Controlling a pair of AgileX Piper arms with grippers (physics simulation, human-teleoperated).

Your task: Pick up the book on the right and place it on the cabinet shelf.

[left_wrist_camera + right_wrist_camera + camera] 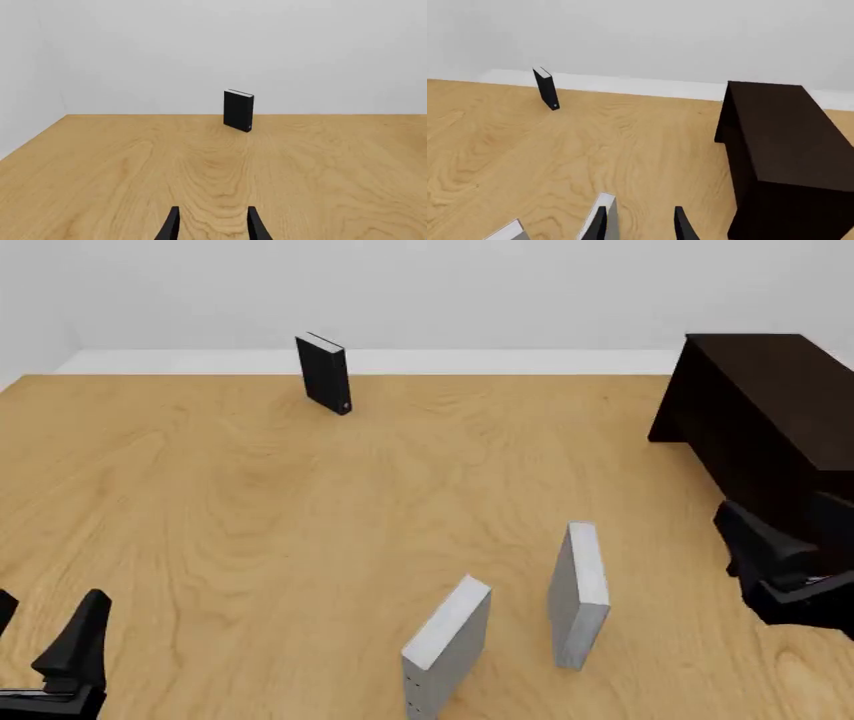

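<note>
1. Book stands upright on edge at about 5 o'clock on the surface, just beside the dotted grey book, which leans at 6 o'clock. Risk: wrong pick, since both are grey & similar in size.
2. Right gripper hangs near 4 o'clock, fingers spread, holding nothing, apart from the book. In the wrist view one finger lines up w/ the book's top edge, so a straight descent could clip it & topple it, prob. onto its neighbour.
3. Thin upright slab: an off-centre pinch may let it pivot or slip.
4. Cabinet sits at 2–3 o'clock, close to the right arm. Swinging the book over could knock a corner on its top or side; shelf opening not clearly shown from here.
5. Left gripper at 7 o'clock, spread, idle. Black book at 12, well apart, no threat.
</note>
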